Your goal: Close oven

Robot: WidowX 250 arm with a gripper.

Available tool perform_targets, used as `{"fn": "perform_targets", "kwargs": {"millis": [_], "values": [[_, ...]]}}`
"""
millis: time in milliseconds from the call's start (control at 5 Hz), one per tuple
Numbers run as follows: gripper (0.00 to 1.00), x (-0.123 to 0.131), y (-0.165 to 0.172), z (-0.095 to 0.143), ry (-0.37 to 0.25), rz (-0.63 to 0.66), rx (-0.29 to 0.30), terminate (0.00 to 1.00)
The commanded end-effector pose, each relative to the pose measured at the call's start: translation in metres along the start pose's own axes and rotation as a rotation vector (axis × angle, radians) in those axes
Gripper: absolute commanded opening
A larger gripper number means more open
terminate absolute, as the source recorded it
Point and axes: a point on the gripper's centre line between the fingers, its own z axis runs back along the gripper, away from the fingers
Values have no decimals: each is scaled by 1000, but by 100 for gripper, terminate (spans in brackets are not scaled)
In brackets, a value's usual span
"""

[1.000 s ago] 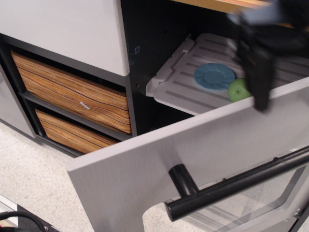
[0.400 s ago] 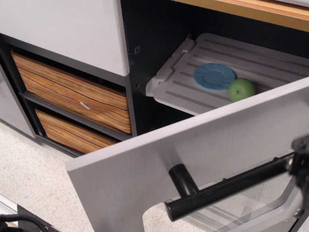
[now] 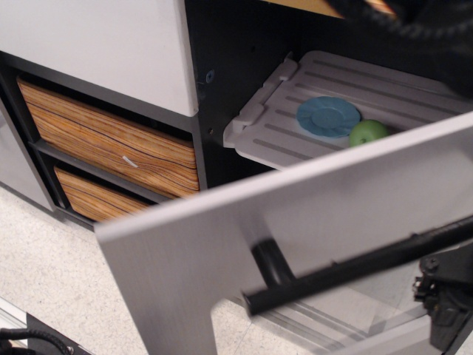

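oven (image 3: 222, 251) door is seen half raised, its black handle (image 3: 355, 270) just left of the gripper (image 3: 443, 296), whose jaw state cannot be told.

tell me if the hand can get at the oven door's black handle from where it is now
Probably yes. The hand sits low at the right edge, just under the black bar handle on the half-raised oven door, with nothing visible between them. Whether it already touches the bar is unclear.
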Motion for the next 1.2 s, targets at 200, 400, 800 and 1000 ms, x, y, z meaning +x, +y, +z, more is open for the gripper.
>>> {"fn": "perform_targets", "kwargs": {"millis": [200, 400, 800, 1000], "values": [[100, 47, 48, 8, -105, 68, 4, 0], [100, 71, 59, 10, -89, 139, -17, 0], [100, 100, 65, 20, -120, 250, -60, 0], [100, 100, 65, 21, -126, 242, -55, 0]]}}
